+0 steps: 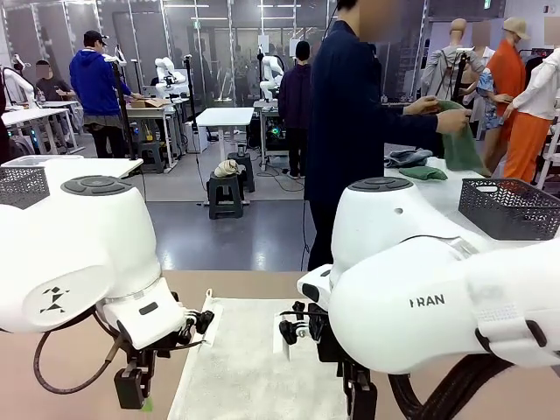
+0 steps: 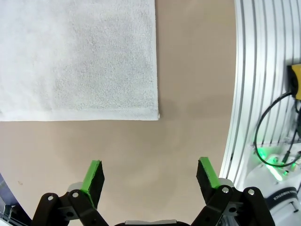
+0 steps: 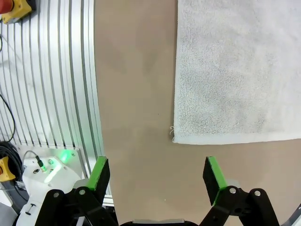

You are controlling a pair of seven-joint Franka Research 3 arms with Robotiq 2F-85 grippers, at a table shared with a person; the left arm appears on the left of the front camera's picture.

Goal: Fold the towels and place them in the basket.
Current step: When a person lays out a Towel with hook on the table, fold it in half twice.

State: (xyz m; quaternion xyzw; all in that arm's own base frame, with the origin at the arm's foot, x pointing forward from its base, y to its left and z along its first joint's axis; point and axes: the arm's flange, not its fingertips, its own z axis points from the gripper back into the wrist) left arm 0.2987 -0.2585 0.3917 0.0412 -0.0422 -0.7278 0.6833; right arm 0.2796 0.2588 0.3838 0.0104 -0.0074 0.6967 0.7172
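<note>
Smooth tan tabletop (image 2: 193, 70) carries a rectangular cream-white terry towel (image 1: 245, 367), spread flat. Just beside the towel's hemmed corners, over bare table, hang the left gripper (image 2: 150, 170) and right gripper (image 3: 158, 168), each with 2 green-padded fingers spread apart, gripping nothing.

The tan table (image 1: 249, 284) carries a cream-white towel (image 1: 254, 359), spread flat and smooth at its 6 o'clock side, with bare tabletop all around. At 3 o'clock a dark mesh basket (image 1: 507, 208) stands on a separate white table behind it.
</note>
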